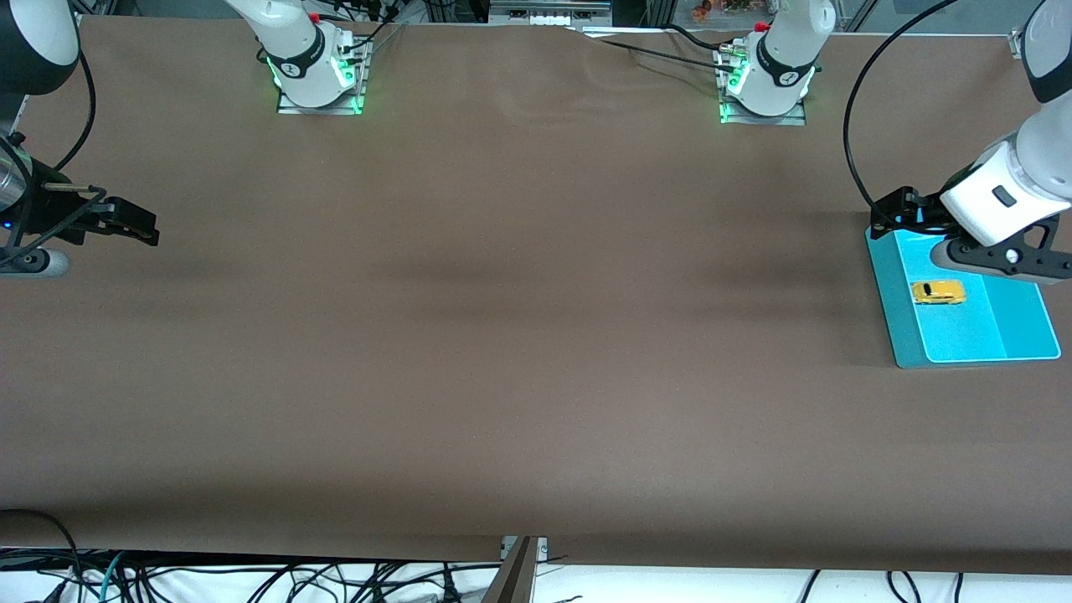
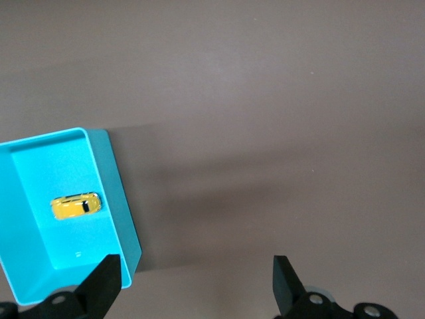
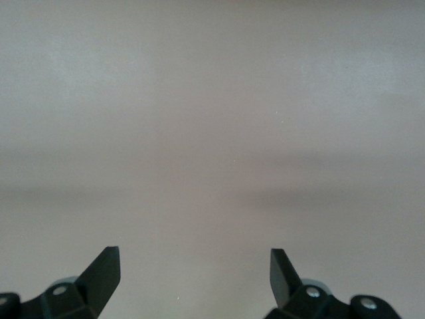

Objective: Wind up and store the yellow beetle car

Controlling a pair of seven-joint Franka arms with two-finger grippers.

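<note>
1. Cut off in the front view: the right arm enters at the left edge of the frame, and only part of its white and dark arm link, its dark wrist, a cable loop and the right gripper show, over bare table at the right arm's end. The left arm enters at the right edge; its white wrist housing covers the upper corner of the shallow rectangular teal plastic bin.
2. The left gripper hangs over the bin's upper edge in the front view. In the left wrist view the left gripper has its two black fingers spread wide with nothing between them; one fingertip overlaps the bin's corner in that frame.
3. In the right wrist view the right gripper is likewise spread wide and empty, with only plain table surface in the frame.
4. The tiny rounded yellow toy beetle car lies on the bin floor, in the middle right of the front view, clear of both grippers. In the left wrist view the car sits at middle left; its wheels are hard to make out.
5. The flat brown matte table covering shows soft shadow bands. Both arm bases, lit green, stand along the top of the frame. Loose cables lie under the lower table edge.
</note>
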